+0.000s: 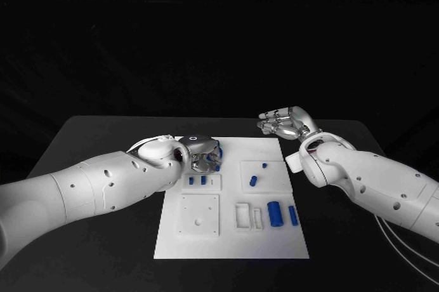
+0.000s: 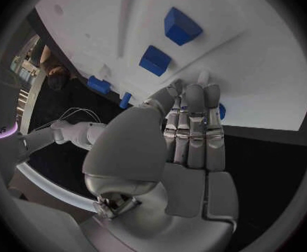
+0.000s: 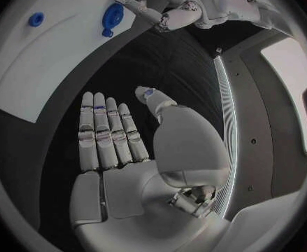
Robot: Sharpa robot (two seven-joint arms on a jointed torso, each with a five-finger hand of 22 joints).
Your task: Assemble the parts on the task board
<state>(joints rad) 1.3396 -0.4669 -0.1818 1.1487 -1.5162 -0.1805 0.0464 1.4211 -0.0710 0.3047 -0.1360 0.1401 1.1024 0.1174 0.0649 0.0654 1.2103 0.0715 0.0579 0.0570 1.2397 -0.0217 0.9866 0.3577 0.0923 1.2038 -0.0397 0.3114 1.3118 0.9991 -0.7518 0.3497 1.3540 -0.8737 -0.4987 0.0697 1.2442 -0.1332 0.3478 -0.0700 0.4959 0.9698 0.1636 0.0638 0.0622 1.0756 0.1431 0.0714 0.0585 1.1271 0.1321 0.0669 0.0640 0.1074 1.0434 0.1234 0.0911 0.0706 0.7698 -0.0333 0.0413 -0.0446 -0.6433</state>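
— Blue parts first: where do they sit against the fingers?

— On the white rectangular task board (image 1: 233, 241) in the middle of the black table (image 1: 101, 133). The silver left hand (image 1: 203, 153) hangs over the board's far left corner, with a pair of short blue blocks (image 1: 196, 179) standing in a recess just on the near side of it. In the left wrist view those fingers (image 2: 195, 130) lie side by side, pointing down at the board, and a sliver of blue (image 2: 221, 111) shows just beside the fingertips. I cannot tell whether that piece is pinched or merely lies behind them.

— And the other parts?

— A long blue cylinder (image 1: 273, 214) lies near the board's right edge, with a thinner blue bar (image 1: 293, 216) just beside it. Both have their long axes running from the near edge toward the far edge. Two small blue pieces (image 1: 254, 178) sit on the raised plate farther back.

— Which hand is nearer to those?

— The silver right hand (image 1: 287, 123) hovers off the board's far right corner, well apart from the cylinder; its fingers (image 3: 104, 131) are straight, close together and hold nothing. My judgement: the left hand is placed for the blocks, and the cylinder falls to the right arm's side.
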